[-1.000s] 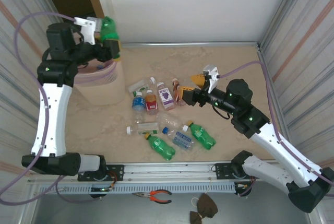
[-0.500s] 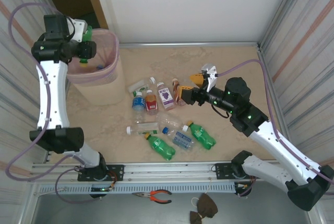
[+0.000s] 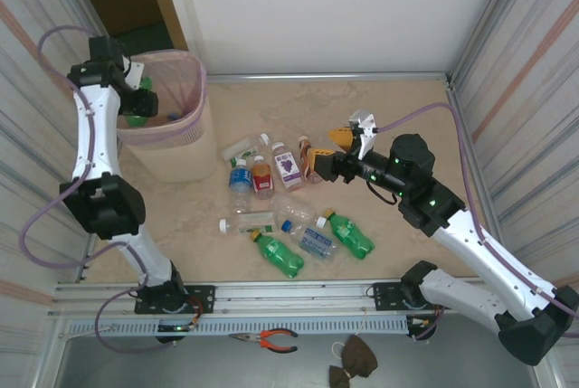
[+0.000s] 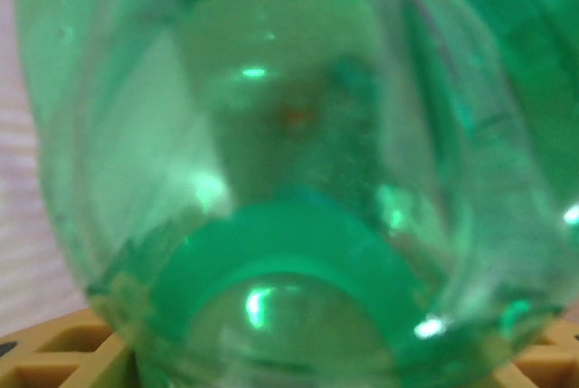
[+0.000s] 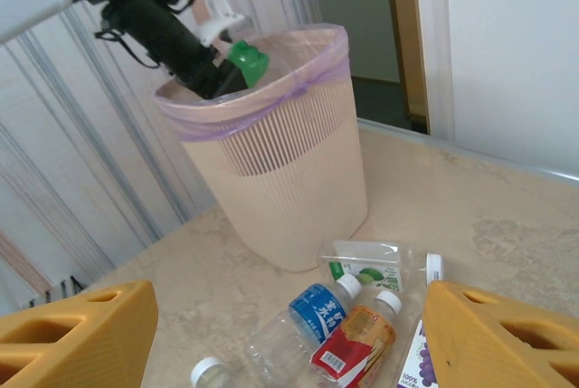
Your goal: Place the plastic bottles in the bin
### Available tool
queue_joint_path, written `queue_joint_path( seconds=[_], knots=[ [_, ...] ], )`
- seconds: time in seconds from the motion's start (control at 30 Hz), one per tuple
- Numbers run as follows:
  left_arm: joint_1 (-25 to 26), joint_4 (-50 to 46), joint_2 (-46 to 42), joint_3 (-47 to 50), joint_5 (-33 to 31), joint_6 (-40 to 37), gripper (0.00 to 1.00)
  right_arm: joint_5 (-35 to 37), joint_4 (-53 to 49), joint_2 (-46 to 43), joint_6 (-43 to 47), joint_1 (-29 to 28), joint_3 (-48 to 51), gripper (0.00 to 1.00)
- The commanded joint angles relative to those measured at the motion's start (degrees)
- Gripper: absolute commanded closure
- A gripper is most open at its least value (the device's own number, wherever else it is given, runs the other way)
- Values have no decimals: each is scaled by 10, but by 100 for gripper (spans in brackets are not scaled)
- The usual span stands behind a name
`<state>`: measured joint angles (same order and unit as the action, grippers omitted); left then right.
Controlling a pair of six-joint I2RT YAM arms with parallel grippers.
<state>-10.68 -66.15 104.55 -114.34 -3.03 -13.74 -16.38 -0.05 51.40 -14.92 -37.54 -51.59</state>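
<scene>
My left gripper (image 3: 136, 99) is letting go of a green bottle (image 4: 289, 180) in the mouth of the pink bin (image 3: 176, 157), near the far-left rim. In the right wrist view the green bottle (image 5: 246, 58) pokes up over the rim of the bin (image 5: 289, 180). My right gripper (image 3: 327, 157) stands open above the table with nothing between its yellow fingers (image 5: 72, 334). Several plastic bottles lie on the table: blue-labelled (image 3: 239, 174), red-labelled (image 3: 261, 177), grape-labelled (image 3: 288, 166), and two green ones (image 3: 278, 255) (image 3: 351, 234).
Striped curtains close in the table on both sides, and a white wall stands at the back. A clear bottle (image 3: 249, 222) and a blue-labelled one (image 3: 309, 239) lie near the front. Pliers (image 3: 271, 340) rest beyond the front rail.
My left arm swung the green bottle from above the bin's right rim leftward and down into the bin's mouth. The right arm has not moved.
</scene>
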Motion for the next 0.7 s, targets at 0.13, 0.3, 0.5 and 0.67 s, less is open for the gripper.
queue_joint_path(
  seconds=[0.13, 0.3, 0.5, 0.67],
  knots=[
    [-3, -19, 62, 17, 28, 2, 35, -1, 1, -11, -9, -3, 0, 24],
    [-4, -24, 101, 18, 35, 6, 32, 1, -4, -15, -6, -3, -1, 24],
    [-4, -10, 109, 32, 50, 14, 25, 3, -9, -16, -4, -3, -2, 24],
    [-4, 6, 92, 40, 54, 20, 19, 4, -8, -19, -6, -3, -1, 24]
  ],
)
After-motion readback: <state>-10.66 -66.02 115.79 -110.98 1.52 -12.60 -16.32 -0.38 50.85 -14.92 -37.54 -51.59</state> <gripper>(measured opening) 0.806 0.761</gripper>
